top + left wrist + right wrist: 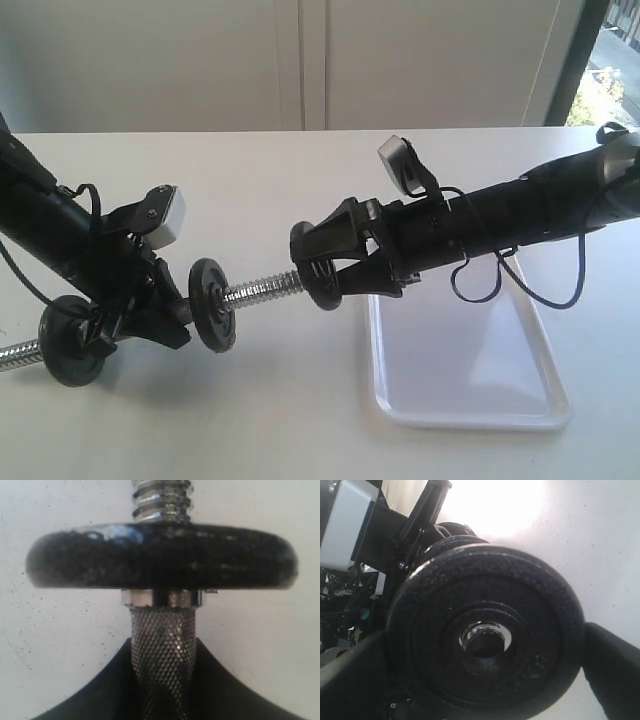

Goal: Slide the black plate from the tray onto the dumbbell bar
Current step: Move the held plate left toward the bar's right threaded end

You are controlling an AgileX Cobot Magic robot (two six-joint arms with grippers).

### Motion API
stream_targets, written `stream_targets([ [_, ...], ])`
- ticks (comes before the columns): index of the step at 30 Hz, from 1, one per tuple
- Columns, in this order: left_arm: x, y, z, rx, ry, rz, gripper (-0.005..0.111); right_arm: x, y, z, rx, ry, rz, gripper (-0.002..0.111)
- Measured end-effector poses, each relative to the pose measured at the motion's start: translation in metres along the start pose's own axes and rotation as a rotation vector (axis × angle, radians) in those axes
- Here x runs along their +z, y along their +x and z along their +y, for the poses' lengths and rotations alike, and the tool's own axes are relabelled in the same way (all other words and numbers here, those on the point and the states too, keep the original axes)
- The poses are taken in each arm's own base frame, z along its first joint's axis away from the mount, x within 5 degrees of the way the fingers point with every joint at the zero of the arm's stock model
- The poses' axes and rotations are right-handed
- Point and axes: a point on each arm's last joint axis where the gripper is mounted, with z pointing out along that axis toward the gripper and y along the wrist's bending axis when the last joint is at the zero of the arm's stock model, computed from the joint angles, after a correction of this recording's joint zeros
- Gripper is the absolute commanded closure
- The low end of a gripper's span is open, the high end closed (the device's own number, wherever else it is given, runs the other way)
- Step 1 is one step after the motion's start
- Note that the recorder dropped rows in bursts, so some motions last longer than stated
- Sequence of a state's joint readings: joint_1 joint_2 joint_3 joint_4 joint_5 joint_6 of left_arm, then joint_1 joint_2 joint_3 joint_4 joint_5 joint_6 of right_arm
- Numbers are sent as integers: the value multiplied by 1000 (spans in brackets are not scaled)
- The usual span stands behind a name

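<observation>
Across the middle of the exterior view lies the white bench (250,180), with both arms reaching in low over it. Toward its right side the tray (470,385) lies flat, white and glossy, under the right arm.

Left of the tray, the dumbbell bar (262,290) is held off the bench, slanting slightly upward toward the right. The left end effector (140,312) is clamped on its knurled middle, and in the left wrist view the dark fingers (90,695) press against either side of that grip. Two black discs sit on the bar: an outer disc (70,340) near its left threaded end and an inner disc (212,303) just beside the left end effector, with bare thread running on to the right.

At the tip of that thread stands the black plate (520,590), upright on edge and clear of the tray, just off its left side. The right end effector (325,268) is closed on it, with fingers (615,670) pinching its rim from opposite sides. Shiny metal shows in the plate's central hole (485,640), so the bar's tip is at the hole. How far the tip has entered I cannot tell.
</observation>
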State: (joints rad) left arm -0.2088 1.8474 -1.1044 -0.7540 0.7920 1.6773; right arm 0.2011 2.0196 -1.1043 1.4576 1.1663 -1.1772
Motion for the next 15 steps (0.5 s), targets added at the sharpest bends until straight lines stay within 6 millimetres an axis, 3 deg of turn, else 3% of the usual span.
stream_targets([
  [15, 0, 0, 0, 0, -2, 0, 107, -1, -4, 1, 18, -13, -39, 108],
])
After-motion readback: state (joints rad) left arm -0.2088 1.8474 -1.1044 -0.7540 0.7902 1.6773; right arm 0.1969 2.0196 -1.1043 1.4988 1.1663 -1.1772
